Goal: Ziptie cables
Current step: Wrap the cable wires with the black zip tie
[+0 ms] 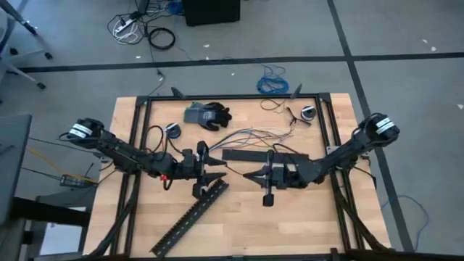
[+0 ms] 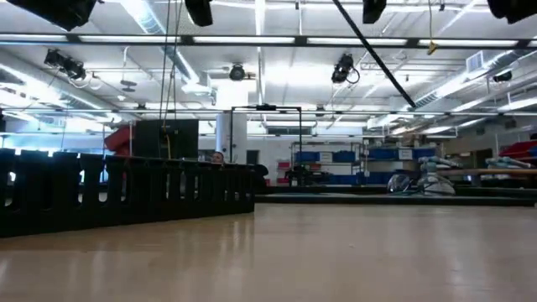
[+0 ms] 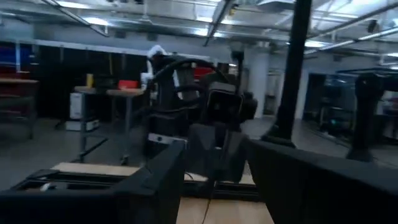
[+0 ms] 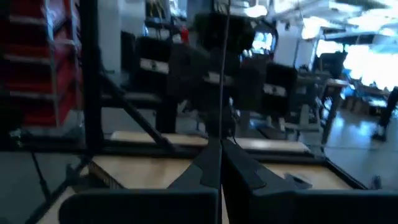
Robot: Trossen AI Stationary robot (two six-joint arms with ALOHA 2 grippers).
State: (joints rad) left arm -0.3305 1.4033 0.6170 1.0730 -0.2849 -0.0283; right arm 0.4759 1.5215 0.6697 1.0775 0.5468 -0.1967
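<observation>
Nearest, a long black perforated strip (image 1: 190,214) is lying slantwise on the pale wooden table (image 1: 304,217), towards its front edge. Just past its upper end, my two grippers are facing each other over the middle of the table, close but apart. My left gripper (image 1: 212,176) is standing wide open. My right gripper (image 1: 250,175) is pinching a thin dark strand (image 4: 221,74) between closed fingertips; I cannot tell what the strand is. Behind them, a shorter flat black strip (image 1: 245,154) is lying crosswise. Just beyond it, the cables (image 1: 254,134), a loose fan of very thin dark, purple, green and grey wires, are resting untouched on the wood. Farther back, a dark work glove (image 1: 206,114) is lying near the rear edge. On the floor past the table, a blue coiled cable (image 1: 273,80) is sitting.
</observation>
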